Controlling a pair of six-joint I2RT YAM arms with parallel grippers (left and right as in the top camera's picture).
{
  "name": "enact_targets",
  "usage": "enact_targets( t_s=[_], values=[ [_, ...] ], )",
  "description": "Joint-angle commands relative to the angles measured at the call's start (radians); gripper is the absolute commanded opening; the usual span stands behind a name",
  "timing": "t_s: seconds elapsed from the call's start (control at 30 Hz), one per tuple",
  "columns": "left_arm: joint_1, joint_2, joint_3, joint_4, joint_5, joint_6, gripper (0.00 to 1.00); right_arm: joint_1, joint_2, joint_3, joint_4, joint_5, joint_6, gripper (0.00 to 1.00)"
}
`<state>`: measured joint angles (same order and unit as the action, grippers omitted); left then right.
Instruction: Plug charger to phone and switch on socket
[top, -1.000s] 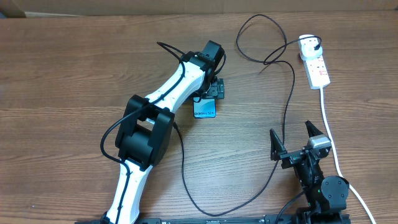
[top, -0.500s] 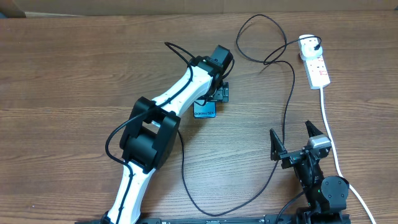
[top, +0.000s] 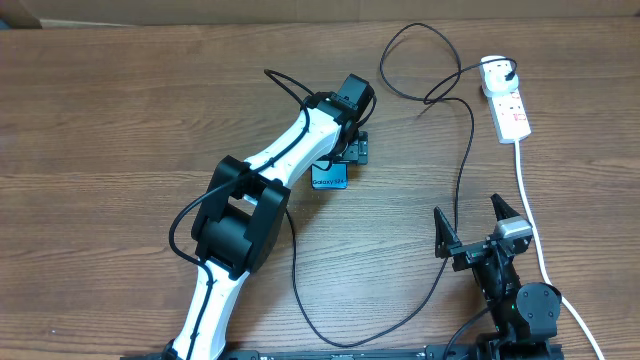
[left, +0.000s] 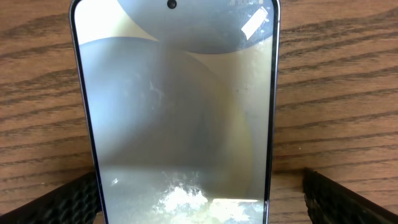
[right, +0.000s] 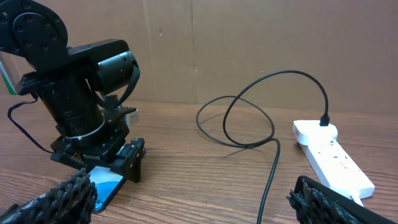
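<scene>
The left fingers (left: 59, 200) are wide apart, one on each side of the phone (top: 329, 176), which lies flat on the worktop (top: 120, 100). The black charger (top: 466, 150) loops over to the white socket (top: 510, 112). The right fingers (top: 443, 232) are wide apart and hold nothing.

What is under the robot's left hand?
The phone lies flat on the wooden table below the open left gripper, between its fingers. From above, the gripper covers most of it; only the blue end shows. Anything beneath the phone is hidden.
</scene>
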<state>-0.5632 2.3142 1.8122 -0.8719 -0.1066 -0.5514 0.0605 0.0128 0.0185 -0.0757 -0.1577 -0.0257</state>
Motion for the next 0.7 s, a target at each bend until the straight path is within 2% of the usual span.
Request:
enact_targets(
  t_s=[0.0,0.27,0.67],
  values=[
    [0.014,0.021,-0.039,-0.003,-0.031,-0.03,1.0,0.006,-0.01,-0.01,0.004,-0.003,0.002,1.0],
    [0.061,0.021,-0.039,-0.01,0.021,0.019,1.0,0.006,-0.01,-0.01,0.004,-0.003,0.002,1.0],
    [0.029,0.021,-0.044,-0.005,0.021,0.023,1.0,0.006,-0.01,-0.01,0.004,-0.003,0.002,1.0]
  ],
)
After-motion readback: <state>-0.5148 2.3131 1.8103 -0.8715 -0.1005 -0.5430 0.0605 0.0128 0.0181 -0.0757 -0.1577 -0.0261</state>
